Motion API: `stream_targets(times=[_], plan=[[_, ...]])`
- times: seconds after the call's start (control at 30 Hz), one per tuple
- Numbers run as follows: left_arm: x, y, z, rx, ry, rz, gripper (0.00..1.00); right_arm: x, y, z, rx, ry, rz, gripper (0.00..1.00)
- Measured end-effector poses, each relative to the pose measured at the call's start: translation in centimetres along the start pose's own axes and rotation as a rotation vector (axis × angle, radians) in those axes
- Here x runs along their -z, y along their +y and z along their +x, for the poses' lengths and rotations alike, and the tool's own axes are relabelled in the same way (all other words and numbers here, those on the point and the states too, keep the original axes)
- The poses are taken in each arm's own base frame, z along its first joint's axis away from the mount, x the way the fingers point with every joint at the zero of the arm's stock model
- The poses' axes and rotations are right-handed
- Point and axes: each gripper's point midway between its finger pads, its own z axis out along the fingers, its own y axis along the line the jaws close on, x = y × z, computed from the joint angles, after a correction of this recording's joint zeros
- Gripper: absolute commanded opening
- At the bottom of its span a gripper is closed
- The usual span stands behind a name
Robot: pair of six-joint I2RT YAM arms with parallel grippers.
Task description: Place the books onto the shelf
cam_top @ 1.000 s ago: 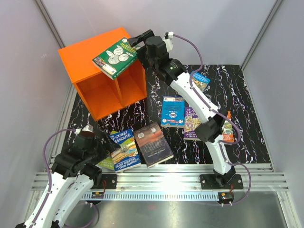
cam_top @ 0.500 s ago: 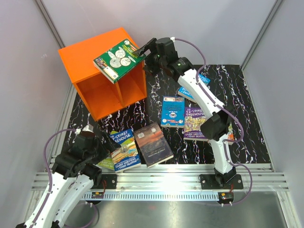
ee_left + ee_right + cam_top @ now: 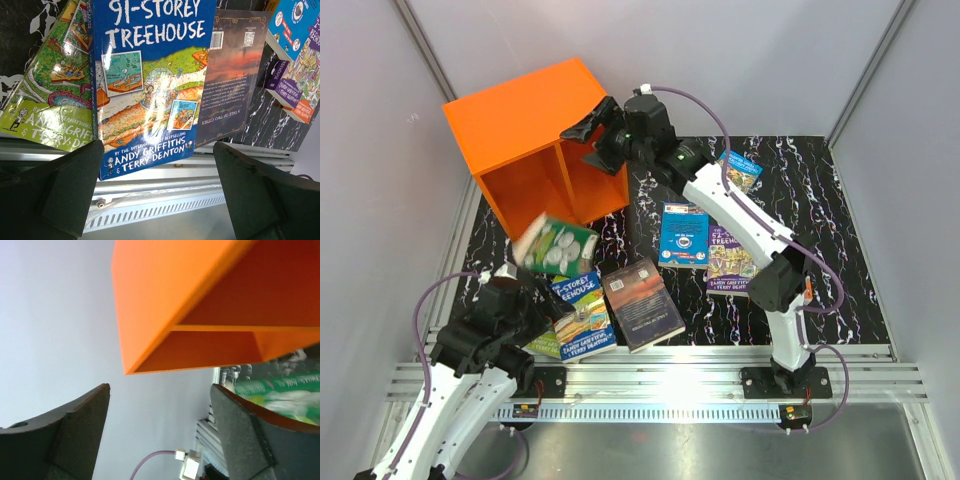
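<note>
The orange shelf point(image 3: 515, 110) stands at the far left, its two compartments showing no books inside. My right gripper point(image 3: 588, 143) hangs open and empty at the shelf's upper front edge; its wrist view shows the shelf point(image 3: 200, 285) just above the gripper point(image 3: 160, 407). A green book point(image 3: 556, 247) appears blurred in front of the shelf, and also as a blurred green book point(image 3: 280, 390) past the right finger. The other books lie flat: a blue Treehouse book point(image 3: 582, 315), a dark book point(image 3: 642, 303), a blue book point(image 3: 683, 235) and a purple one point(image 3: 730, 258). My left gripper point(image 3: 157, 172) is open and empty over the near edge of the blue Treehouse book point(image 3: 150, 85).
A black marbled mat point(image 3: 840, 210) covers the table. A small book point(image 3: 742, 170) lies behind the right arm, and a green book point(image 3: 45, 100) sticks out from under the blue Treehouse one. A metal rail point(image 3: 720, 375) runs along the near edge. Grey walls close in on all sides.
The green book has left my right gripper and dropped from the shelf's top toward the mat in front of it. The right gripper moved left and lower. The left arm stayed still.
</note>
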Motion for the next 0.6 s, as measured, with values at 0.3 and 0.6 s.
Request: stream_targets(times=[0.3,0.6], plan=[[0.3,0.2,0.0,-0.006,-0.001,-0.011,0.99,-1.9,2.7,1.8,0.048,0.099,-0.162,0.92],[-0.4,-0.9,-1.5,-0.070,0.037,-0.097,0.99,2.0,-17.4,9.7,0.195,0.368,0.257,1.00]])
